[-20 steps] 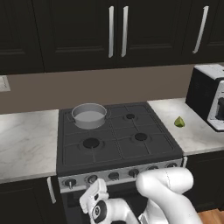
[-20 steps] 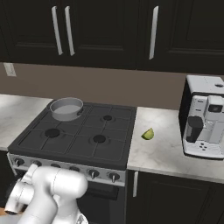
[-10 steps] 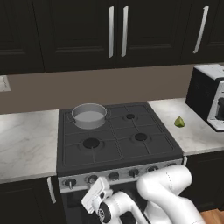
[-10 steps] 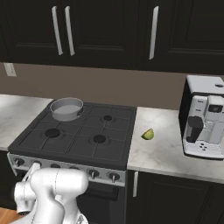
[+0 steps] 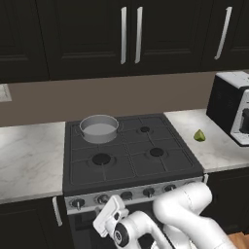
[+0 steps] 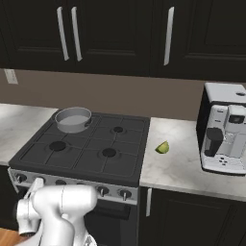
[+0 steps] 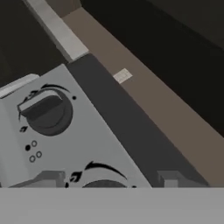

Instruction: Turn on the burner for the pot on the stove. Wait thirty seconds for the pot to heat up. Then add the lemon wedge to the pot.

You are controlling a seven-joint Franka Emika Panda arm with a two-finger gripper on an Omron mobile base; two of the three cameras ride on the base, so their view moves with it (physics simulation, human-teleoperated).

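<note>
Fingers (image 7: 57, 178) spread apart astride a stove (image 7: 87, 144) knob (image 7: 103, 181).

Pot (image 5: 98, 128) upright, stove (image 5: 127, 156) rear-left burner; lemon wedge (image 5: 199, 135) on right counter.

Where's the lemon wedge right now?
The lemon wedge lies on the marble counter to the right of the stove, between it and the coffee machine, well away from the pot.

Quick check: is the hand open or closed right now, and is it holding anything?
Hand: open and holding nothing; its two tips stand apart on either side of a stove knob at the front strip.
</note>
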